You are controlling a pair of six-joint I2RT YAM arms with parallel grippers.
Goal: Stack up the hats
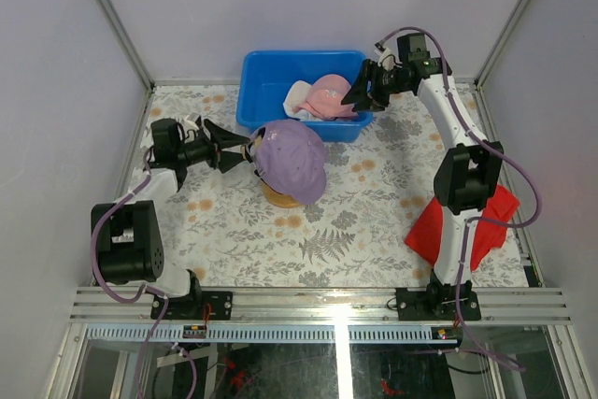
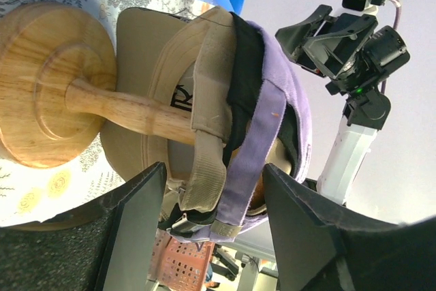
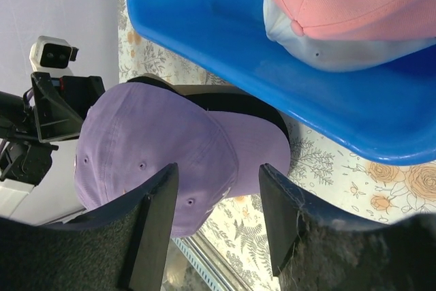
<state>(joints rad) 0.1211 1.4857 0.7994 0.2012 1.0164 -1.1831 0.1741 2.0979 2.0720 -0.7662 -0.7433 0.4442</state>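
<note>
Pink hat (image 1: 329, 92) goes next
It lies on the white hat (image 1: 299, 100) in the blue bin (image 1: 262, 72). The right gripper (image 1: 353, 98), jaws wide, should pinch only pink cloth. The left gripper (image 1: 243, 150), wide too, sits by the lavender hat (image 1: 291, 158) in front of the bin.

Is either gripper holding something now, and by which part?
Nothing seems held. The left gripper stands open around the rear straps of the lavender cap; the right gripper is open and empty by the blue bin.
</note>
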